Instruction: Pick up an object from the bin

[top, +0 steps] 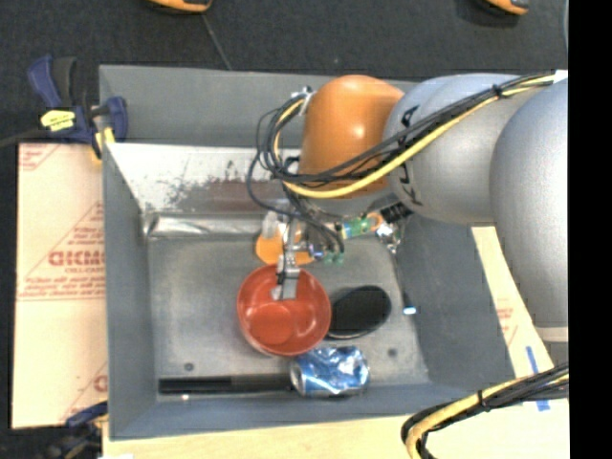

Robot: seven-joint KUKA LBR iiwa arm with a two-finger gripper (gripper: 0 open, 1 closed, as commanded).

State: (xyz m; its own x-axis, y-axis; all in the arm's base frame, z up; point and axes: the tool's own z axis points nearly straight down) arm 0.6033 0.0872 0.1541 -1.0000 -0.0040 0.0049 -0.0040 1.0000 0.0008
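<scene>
A KUKA arm [478, 151] is extending into the grey bin [126, 275] from the 3 o'clock side. Its orange cover [344, 127] is hanging over the 12 o'clock half of the floor, with yellow and black cables [277, 165] looping around it.

The gripper [286, 290] is pointing down at a red bowl [282, 325]. Its tip is sitting at the bowl's 12 o'clock rim, either on the edge or just inside it; which one cannot be told. Whether the gripper is open, closed or gripping the rim cannot be told from this angle either.

The bowl is resting upright, mouth up, a little toward 6 o'clock from the bin's centre. A flat black disc [361, 311] is lying at the bowl's 3 o'clock, its near edge meeting the bowl's rim. A crushed blue can [330, 369] is lying on its side at the bowl's 5 o'clock, close against the bowl and near the 6 o'clock wall. A thin black rod [222, 384] is lying along the foot of that wall, running from 7 o'clock toward the can.

An orange thing [268, 248] is peeking out at the bowl's 12 o'clock, partly hidden behind the gripper. Its kind cannot be made out.
</scene>
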